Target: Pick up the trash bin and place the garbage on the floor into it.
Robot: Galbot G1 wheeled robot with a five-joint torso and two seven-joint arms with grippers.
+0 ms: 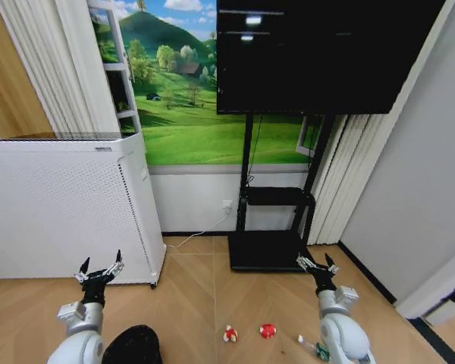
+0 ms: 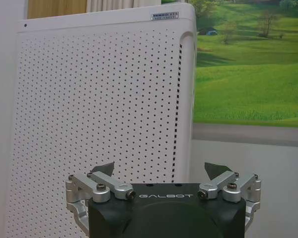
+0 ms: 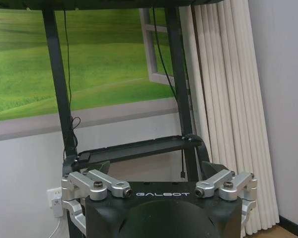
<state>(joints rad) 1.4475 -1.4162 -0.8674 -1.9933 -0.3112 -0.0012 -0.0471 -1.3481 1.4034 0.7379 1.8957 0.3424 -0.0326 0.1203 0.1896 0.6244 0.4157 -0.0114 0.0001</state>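
my left gripper [image 1: 100,270] hangs raised and spread wide with nothing between its fingers, just in front of the white perforated air purifier [image 1: 68,205]; the left wrist view looks straight at that dotted panel. my right gripper [image 1: 318,265] is the same, released and empty, held up near the black tv stand [image 1: 269,227].

the trash bin [image 1: 133,345] sits on the wood floor beside my left forearm, black with a bag lining. i judge it light and fairly stiff at the rim, though the bag will be slick and may bunch, so pinching the rim wall looks the best hold.

the garbage lies between my arms on the floor: a red-and-white scrap [image 1: 230,334], a rounder red lump [image 1: 267,331] just beside it, and a green-and-white bottle-like piece [image 1: 313,348] touching or close against my right forearm, i cannot tell which. all three look light, probably soft or crumpled; the bottle piece could roll.
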